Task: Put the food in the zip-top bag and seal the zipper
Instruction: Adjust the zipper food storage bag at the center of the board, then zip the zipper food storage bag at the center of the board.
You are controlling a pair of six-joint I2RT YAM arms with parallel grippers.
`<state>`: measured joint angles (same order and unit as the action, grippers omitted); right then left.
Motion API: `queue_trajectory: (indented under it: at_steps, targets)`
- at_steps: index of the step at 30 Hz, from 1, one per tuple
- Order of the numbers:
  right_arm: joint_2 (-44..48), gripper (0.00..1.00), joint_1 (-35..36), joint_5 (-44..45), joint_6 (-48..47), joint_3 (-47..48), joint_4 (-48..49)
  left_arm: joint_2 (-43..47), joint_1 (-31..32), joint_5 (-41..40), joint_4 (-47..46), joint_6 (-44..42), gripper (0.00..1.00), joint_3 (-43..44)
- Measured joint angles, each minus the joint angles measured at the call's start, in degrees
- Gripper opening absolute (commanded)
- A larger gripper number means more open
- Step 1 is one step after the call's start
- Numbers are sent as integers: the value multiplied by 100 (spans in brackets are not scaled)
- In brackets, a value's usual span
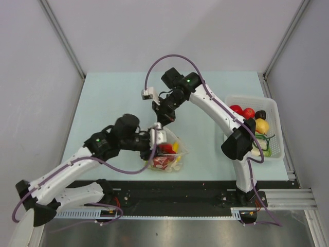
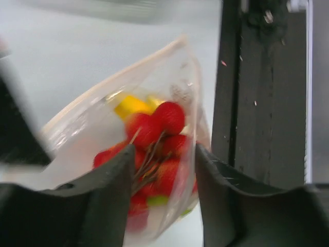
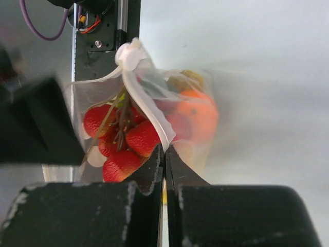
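Note:
The clear zip-top bag (image 1: 169, 157) sits near the table's front edge and holds food: red fruits (image 2: 164, 118), a yellow piece (image 2: 131, 107) and an orange (image 3: 198, 116). My right gripper (image 1: 163, 119) (image 3: 165, 149) is shut on the zipper (image 3: 146, 105), the white strip along the bag's mouth, and holds that edge up. My left gripper (image 1: 160, 136) (image 2: 162, 159) is open. Its fingers (image 2: 115, 175) straddle the bag (image 2: 92, 134) with a gap on each side. The red fruits (image 3: 141, 138) show through the plastic just left of the right gripper's jaws.
A white slotted basket (image 1: 278, 123) at the right holds red tomatoes (image 1: 236, 109), a yellow-orange fruit (image 1: 261, 126), a dark piece and greens (image 1: 264, 145). A black rail (image 1: 180, 190) (image 2: 257, 92) runs along the table's front edge, close to the bag.

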<state>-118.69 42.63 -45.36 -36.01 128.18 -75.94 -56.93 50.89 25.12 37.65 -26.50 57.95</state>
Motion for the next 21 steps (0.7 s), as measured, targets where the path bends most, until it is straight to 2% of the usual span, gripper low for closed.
queue_trajectory:
  at_steps: [1,4,9,12,14,18,21]
  targets:
    - [0,0,-13,-57,-59,9,22,142,-280,205,-39,190,67,0]
    - [0,0,-13,-136,-262,9,72,721,-1399,584,-162,503,70,9]
    - [0,0,46,-289,-640,9,201,1449,-3410,1440,90,291,66,70]
    - [0,0,94,-317,-872,9,350,1235,-4708,2240,601,-245,68,72]
    - [0,0,127,-317,-966,9,428,911,-5252,2612,997,-697,69,72]
    - [0,0,162,-315,-1025,9,616,393,-5530,3226,1856,-1799,71,50]
    - [0,0,173,-315,-1016,9,706,603,-5530,3628,2022,-2068,71,-144]
